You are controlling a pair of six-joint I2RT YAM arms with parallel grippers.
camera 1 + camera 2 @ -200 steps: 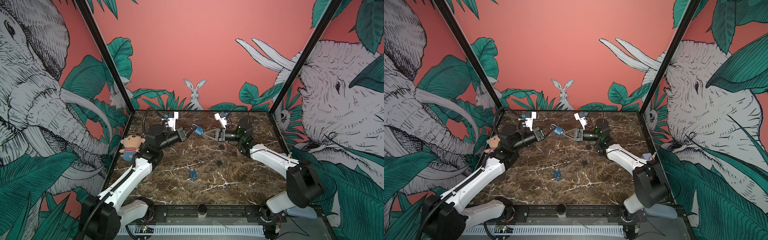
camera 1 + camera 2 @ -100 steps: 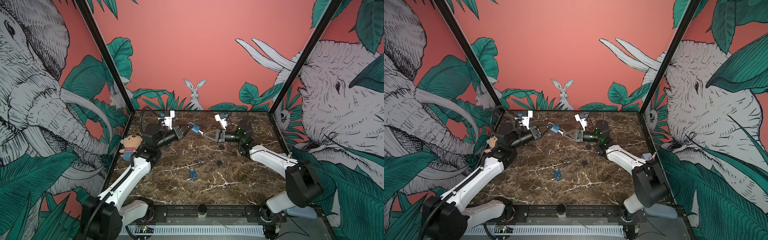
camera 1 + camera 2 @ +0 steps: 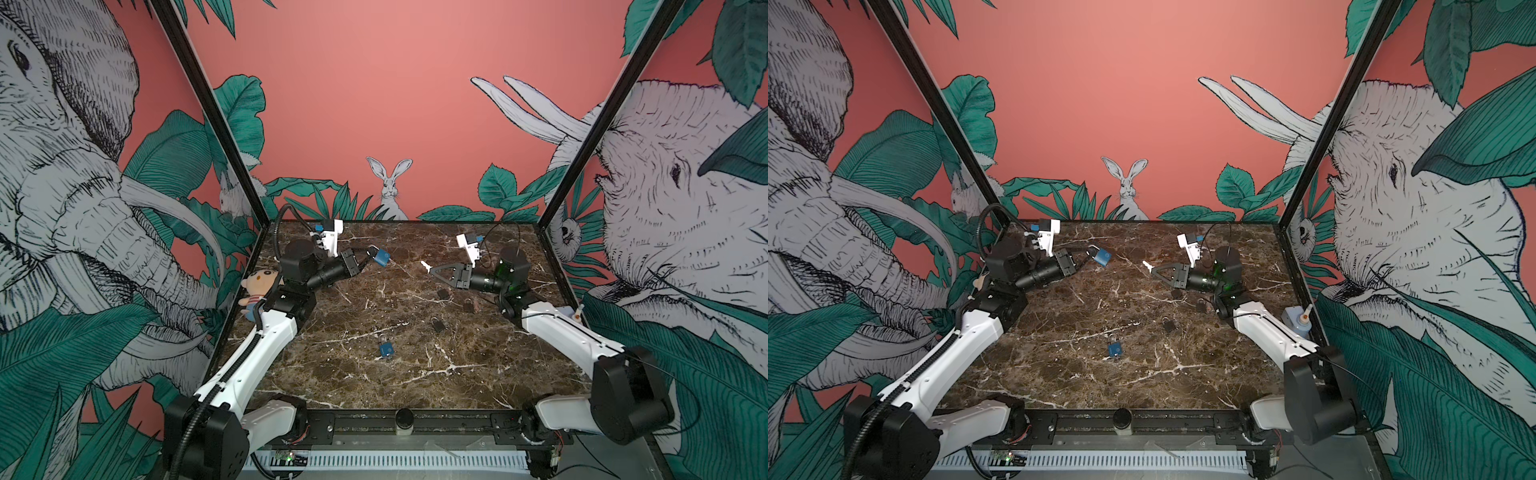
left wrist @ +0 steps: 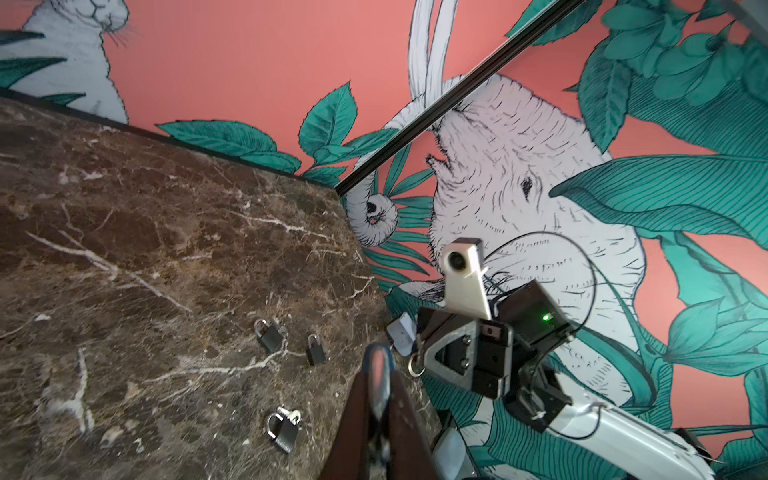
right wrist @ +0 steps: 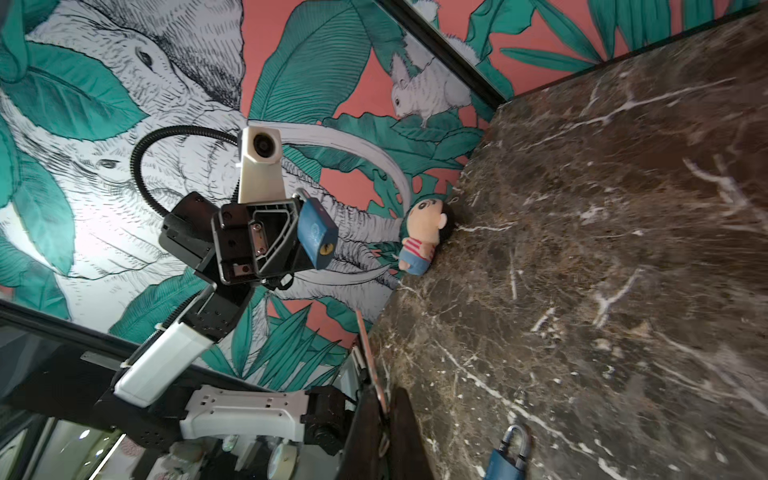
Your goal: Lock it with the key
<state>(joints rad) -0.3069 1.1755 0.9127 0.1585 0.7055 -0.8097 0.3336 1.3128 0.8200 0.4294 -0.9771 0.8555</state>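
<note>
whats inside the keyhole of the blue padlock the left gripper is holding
Nothing visible: in the right wrist view the keyhole of the held blue padlock looks empty. The key is apart, in the right gripper. Deeper inside is hidden.

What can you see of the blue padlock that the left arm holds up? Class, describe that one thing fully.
The blue padlock has a blocky blue body, seemingly coated metal, a pale round mark on one face and a silver shackle. The left claw is shut on its shackle end, holding it tilted in the air above the marble table, touching nothing else. The right wrist view shows its keyhole, empty. Whether the shackle is latched cannot be told.
</note>
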